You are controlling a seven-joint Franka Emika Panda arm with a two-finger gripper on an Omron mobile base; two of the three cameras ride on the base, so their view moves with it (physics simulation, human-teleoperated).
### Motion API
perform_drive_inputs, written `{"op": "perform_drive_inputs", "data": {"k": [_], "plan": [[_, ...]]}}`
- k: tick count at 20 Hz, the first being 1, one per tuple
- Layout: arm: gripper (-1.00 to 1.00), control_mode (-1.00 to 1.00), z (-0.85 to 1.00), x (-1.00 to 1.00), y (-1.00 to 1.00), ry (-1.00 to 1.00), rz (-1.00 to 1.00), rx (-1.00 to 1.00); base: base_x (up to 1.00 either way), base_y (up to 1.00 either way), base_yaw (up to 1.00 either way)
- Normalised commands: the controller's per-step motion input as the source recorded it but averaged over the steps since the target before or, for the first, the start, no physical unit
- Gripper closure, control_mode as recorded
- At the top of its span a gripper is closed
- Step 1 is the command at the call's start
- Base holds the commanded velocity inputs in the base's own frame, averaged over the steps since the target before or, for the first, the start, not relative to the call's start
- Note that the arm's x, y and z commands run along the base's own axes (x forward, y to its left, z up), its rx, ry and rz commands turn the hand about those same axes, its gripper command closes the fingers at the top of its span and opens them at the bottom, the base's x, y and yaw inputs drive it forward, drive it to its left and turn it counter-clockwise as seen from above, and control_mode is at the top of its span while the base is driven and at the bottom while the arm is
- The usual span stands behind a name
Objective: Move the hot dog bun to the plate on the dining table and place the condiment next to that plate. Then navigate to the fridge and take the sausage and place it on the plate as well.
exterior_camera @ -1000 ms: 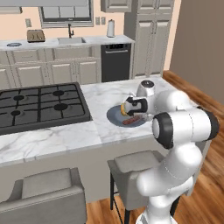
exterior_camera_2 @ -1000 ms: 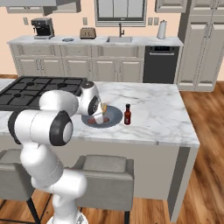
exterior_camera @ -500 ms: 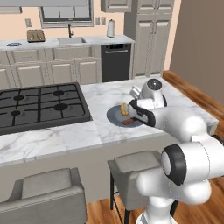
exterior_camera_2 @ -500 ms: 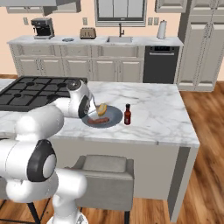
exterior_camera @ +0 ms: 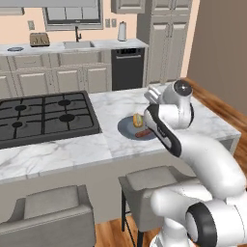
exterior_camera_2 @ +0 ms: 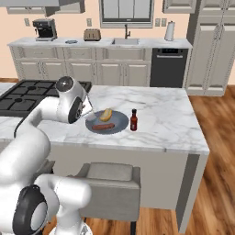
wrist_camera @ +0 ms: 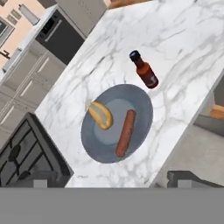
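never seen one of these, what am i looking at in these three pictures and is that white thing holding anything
The white thing is a robot arm on a base that can drive, in a simulated kitchen. Two pictures come from cameras on its base, behind the arm to its left and right. The third looks down from a camera on its hand.

On the marble dining table lies a blue-grey plate with a hot dog bun and a sausage side by side on it. A dark-red condiment bottle stands just beside the plate, and a black gas cooktop is set in the same table.

The arm holds nothing; bun and sausage rest on the plate.
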Motion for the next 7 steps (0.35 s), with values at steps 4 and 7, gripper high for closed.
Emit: {"op": "perform_drive_inputs", "data": {"k": [4,7], "plan": [[-1.00,-1.00,0.81,-0.61,0.15,0.01,0.11,0.00,0.00,0.00,0.00],[-1.00,-1.00,0.74,-0.62,0.17,0.07,0.11,0.00,0.00,0.00,0.00]]}}
